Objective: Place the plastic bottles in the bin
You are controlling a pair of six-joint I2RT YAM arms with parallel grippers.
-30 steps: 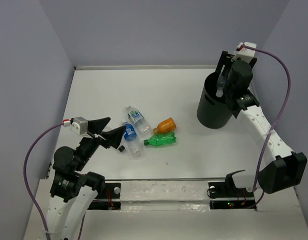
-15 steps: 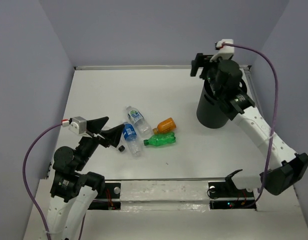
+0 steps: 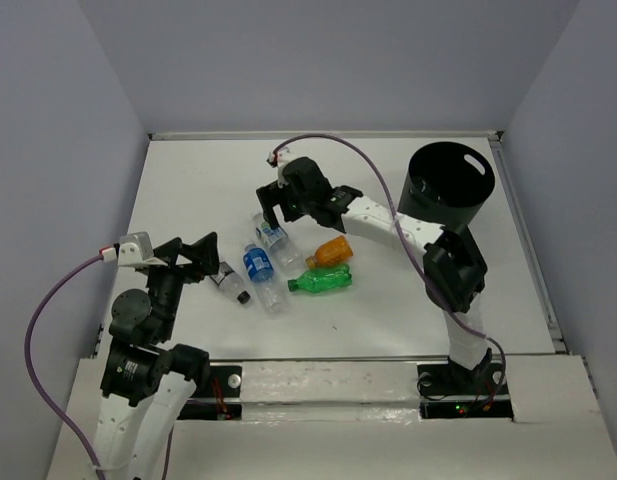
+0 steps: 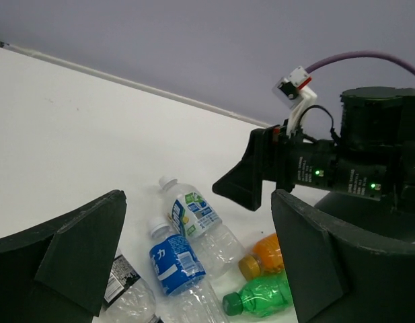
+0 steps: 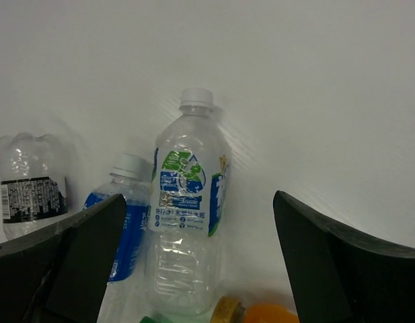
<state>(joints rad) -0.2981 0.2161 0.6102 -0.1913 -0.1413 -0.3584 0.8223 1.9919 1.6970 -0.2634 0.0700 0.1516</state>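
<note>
Top view: white desk (image 3: 208, 180) with lavender walls around it. The bin (image 3: 468, 215) stands upright at 2 o'clock, well apart from the bottles. All five bottles lie on their sides in a cluster at about 8 o'clock from the desk centre:
- The taller clear bottle (image 3: 278, 240) is at the top of the cluster.
- The blue-label bottle (image 3: 260, 268) is just beside it at 7 o'clock.
- The orange bottle (image 3: 333, 248) is at 3 o'clock.
- The green bottle (image 3: 320, 282) is at 5 o'clock.
- The small dark-cap bottle (image 3: 228, 282) is out at 8 o'clock.

The right tool (image 3: 276, 212) hangs over the neck end of the taller clear bottle. The left tool (image 3: 203, 255) sits near the small dark-cap bottle.

Left wrist view: the left tool (image 4: 200, 202) has its jaws spread wide and holds nothing. The small dark-cap bottle (image 4: 130, 296) lies by its 8 o'clock finger; I can't tell if they touch.

Right wrist view: the right tool (image 5: 199, 200) also has its jaws spread wide and empty. The taller clear bottle (image 5: 187, 222) is centred between them with its cap at 12 o'clock.

Handling, as a judgement:
- The bottles look empty, so they should be light.
- The thin walls will dent under a hard squeeze.
- They are round and slick, so they are likely to roll or squirt out of the jaws.
- Best hold is across the label band at mid-body, jaws square to the long axis, not on the tapered neck.
- The neighbours lie close, so a finger may nudge the blue-label bottle.
</note>
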